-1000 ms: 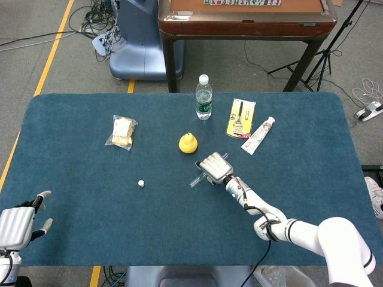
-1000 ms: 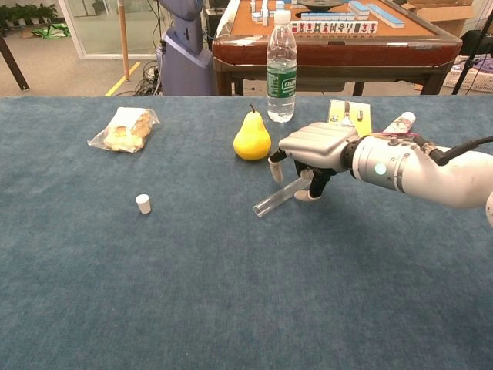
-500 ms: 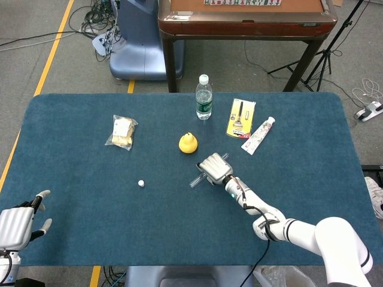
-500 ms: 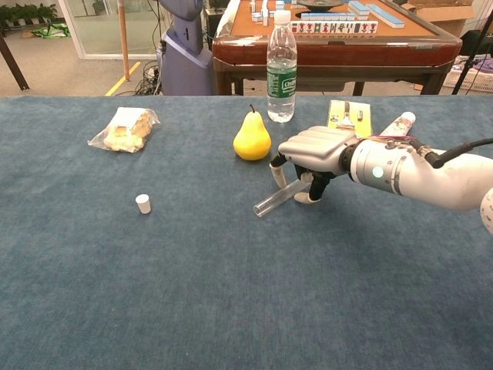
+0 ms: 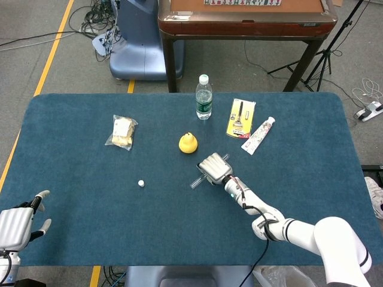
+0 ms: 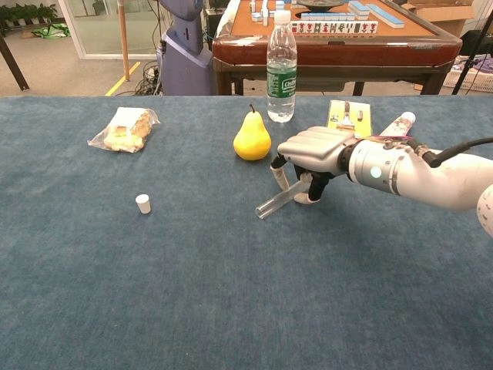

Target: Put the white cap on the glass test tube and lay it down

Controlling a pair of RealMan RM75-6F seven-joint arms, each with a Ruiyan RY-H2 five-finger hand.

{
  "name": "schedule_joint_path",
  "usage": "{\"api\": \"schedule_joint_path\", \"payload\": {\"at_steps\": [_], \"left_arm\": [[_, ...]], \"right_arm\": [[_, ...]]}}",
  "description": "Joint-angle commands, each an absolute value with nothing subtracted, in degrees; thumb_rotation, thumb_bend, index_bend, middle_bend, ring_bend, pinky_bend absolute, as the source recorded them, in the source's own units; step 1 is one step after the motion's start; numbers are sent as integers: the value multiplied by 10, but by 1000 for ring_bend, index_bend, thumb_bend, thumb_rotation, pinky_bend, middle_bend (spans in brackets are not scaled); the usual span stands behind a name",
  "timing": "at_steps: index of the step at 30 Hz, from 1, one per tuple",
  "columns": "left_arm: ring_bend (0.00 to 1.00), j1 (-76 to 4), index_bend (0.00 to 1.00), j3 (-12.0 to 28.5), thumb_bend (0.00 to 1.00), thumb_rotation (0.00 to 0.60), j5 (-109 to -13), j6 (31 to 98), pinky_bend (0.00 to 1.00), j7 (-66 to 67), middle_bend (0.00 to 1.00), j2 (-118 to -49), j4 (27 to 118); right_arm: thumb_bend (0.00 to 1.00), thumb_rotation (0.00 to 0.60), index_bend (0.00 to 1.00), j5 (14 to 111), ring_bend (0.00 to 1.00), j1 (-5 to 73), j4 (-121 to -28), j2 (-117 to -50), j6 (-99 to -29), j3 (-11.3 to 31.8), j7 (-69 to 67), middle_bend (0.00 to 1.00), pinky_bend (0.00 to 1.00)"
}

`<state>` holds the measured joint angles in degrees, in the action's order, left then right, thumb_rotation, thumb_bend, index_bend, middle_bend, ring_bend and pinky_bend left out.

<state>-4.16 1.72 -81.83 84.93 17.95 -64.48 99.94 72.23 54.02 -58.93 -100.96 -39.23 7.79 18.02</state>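
The clear glass test tube (image 6: 273, 204) lies slanted on the blue table cloth, its open end toward me; it also shows in the head view (image 5: 195, 182). My right hand (image 6: 314, 153) arches over the tube's far end and pinches it between thumb and fingers; the same hand (image 5: 215, 168) is seen from above in the head view. The small white cap (image 6: 143, 203) stands alone well to the left of the tube, also in the head view (image 5: 141, 183). My left hand (image 5: 18, 225) hangs at the near left table edge, fingers apart, holding nothing.
A yellow pear (image 6: 252, 137) sits just left of my right hand. Behind it stand a water bottle (image 6: 281, 67), a yellow card pack (image 6: 350, 117) and a tube of paste (image 5: 258, 135). A bagged snack (image 6: 123, 129) lies at the far left.
My right hand has closed a little tighter on the tube's far end, and the tube's open end has shifted slightly right. The left hand and the cap have stayed put.
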Motion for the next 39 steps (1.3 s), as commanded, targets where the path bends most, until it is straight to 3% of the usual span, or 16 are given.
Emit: {"api": "schedule_joint_path", "payload": {"at_steps": [1, 13, 21, 30, 34, 39], "left_arm": [[488, -42, 215, 17, 248, 600, -818, 849, 598, 179, 475, -645, 999], [499, -68, 215, 41, 248, 600, -831, 833, 598, 117, 475, -635, 992], [552, -158, 262, 77, 248, 600, -841, 734, 658, 44, 491, -650, 945], [731, -289, 323, 98, 248, 600, -854, 589, 788, 4, 667, -704, 876], [858, -328, 332, 96, 248, 600, -858, 549, 900, -9, 775, -739, 840], [942, -364, 333, 94, 248, 600, -847, 516, 997, -2, 850, -782, 796]], "right_arm": [[449, 600, 534, 720, 1000, 541, -588, -1011, -391, 78, 181, 1000, 1000], [519, 600, 663, 721, 1000, 523, -661, -966, -438, 104, 135, 1000, 1000], [539, 600, 702, 711, 1000, 492, -779, -882, -490, 118, 145, 1000, 1000], [539, 600, 710, 702, 1000, 449, -917, -778, -550, 122, 173, 1000, 1000], [539, 600, 710, 695, 1000, 435, -958, -743, -568, 119, 194, 1000, 1000], [539, 600, 710, 683, 1000, 422, -991, -713, -581, 113, 214, 1000, 1000]]}}
